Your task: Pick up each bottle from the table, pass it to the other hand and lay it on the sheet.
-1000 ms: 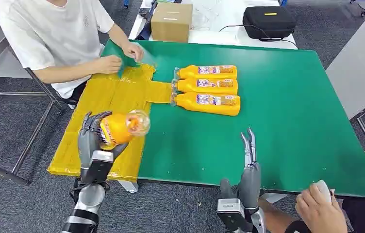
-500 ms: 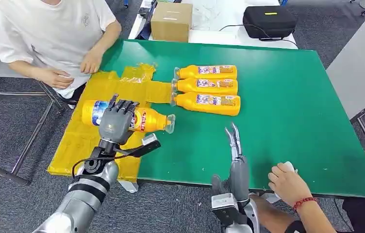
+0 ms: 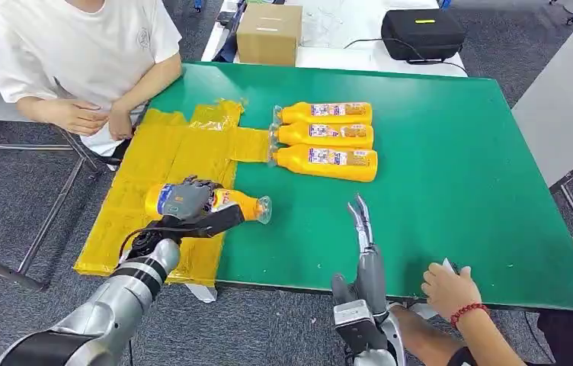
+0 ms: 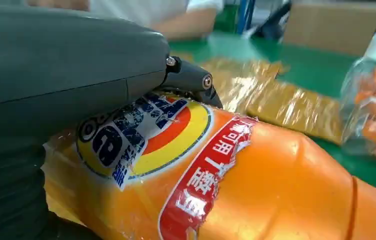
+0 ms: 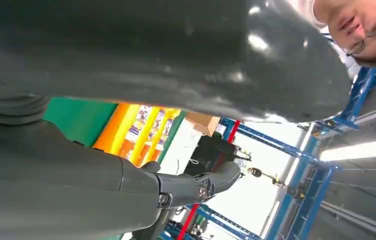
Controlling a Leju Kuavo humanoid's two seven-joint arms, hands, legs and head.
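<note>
My left hand (image 3: 184, 200) grips an orange bottle (image 3: 235, 204) that lies on its side low over the yellow sheet (image 3: 146, 152), its clear cap end reaching over the green table (image 3: 451, 152). The left wrist view shows the same bottle (image 4: 256, 185) close up under my left hand (image 4: 56, 70). Three more orange bottles (image 3: 323, 139) lie side by side on the table, their caps at the sheet's edge. My right hand (image 3: 363, 236) stands at the table's front edge, fingers straight and holding nothing; the right wrist view shows that hand (image 5: 141, 60) bare too.
A person in a white shirt (image 3: 78, 46) sits at the far left, hands by the sheet's far corner. Another person's hand (image 3: 451, 290) with a red bracelet rests at the front right edge. A cardboard box (image 3: 270, 33) and a black case (image 3: 422, 33) stand behind the table.
My left hand turned the bottle from cap-toward-me to lying sideways, then lowered it onto the sheet. The seated person drew both hands back off the sheet. My right hand shifted slightly left.
</note>
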